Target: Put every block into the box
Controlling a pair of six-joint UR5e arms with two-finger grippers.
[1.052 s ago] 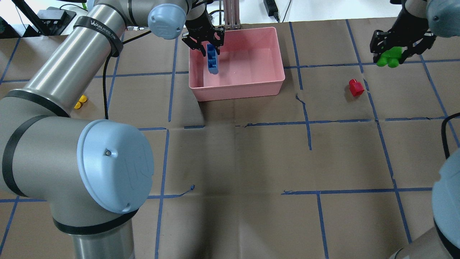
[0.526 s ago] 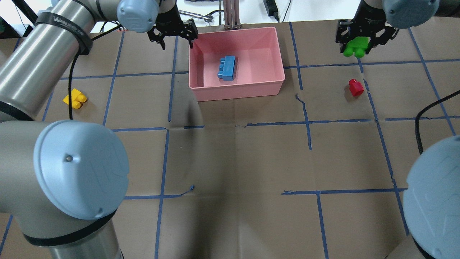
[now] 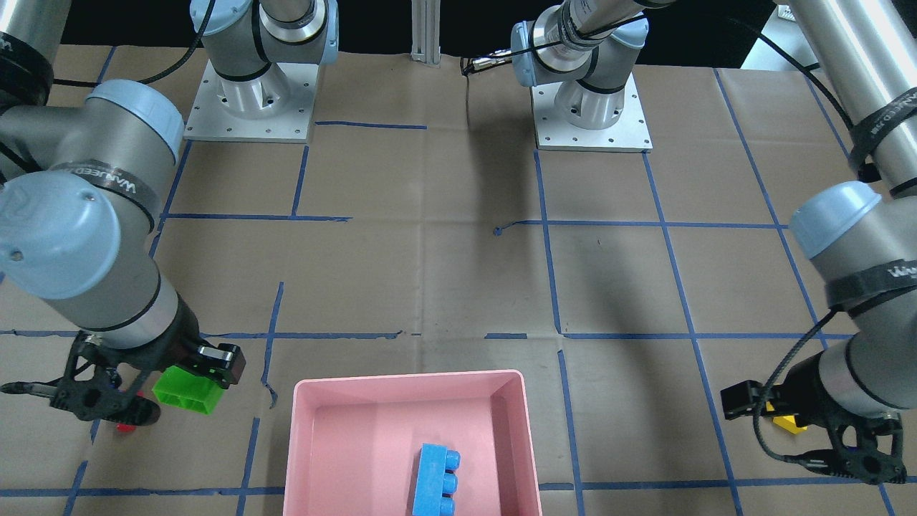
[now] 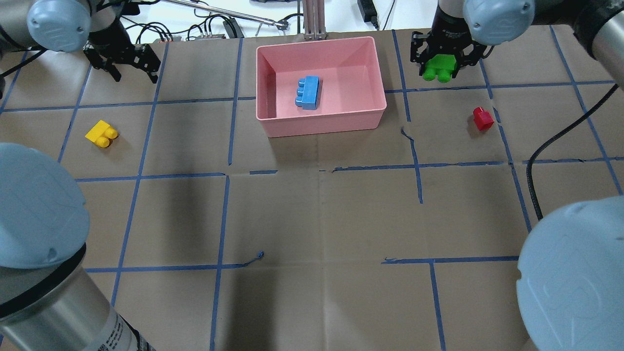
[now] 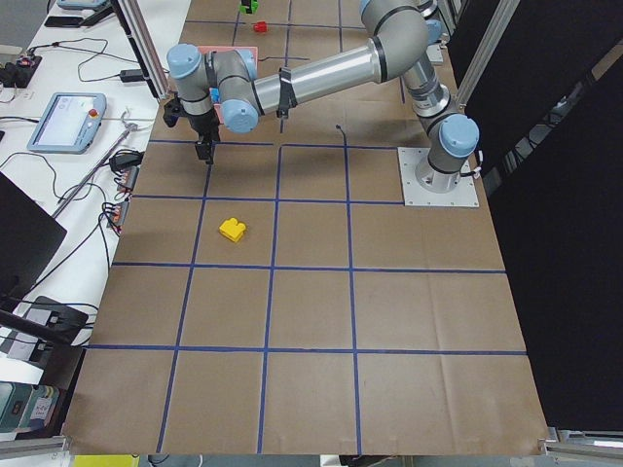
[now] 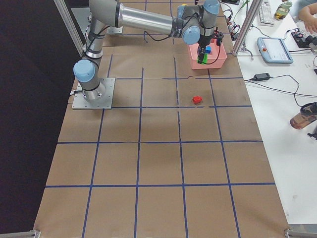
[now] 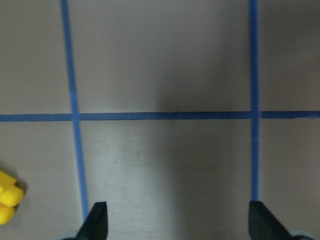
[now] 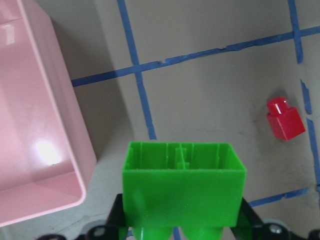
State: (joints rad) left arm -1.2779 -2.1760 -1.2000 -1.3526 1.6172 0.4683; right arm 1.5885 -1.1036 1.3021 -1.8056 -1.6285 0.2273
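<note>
The pink box (image 4: 321,127) stands at the far middle of the table, and the blue three-stud brick (image 4: 307,92) lies flat inside it. My right gripper (image 4: 440,68) is shut on the green brick (image 8: 182,190) and holds it above the table just right of the box (image 8: 30,125). The red brick (image 4: 483,118) lies on the table to the right of the box and nearer than the green brick. My left gripper (image 4: 135,77) is open and empty at the far left. The yellow brick (image 4: 101,133) lies on the table nearer than it and shows at the left edge of the left wrist view (image 7: 7,197).
An aluminium post (image 4: 312,19) stands just behind the box. Cables and a thin metal rod (image 4: 229,14) lie past the table's far edge. Blue tape lines cross the brown table cover.
My left gripper let go of the blue brick, which now lies flat in the box, and moved away to the left. My right gripper carried the green brick left toward the box.
</note>
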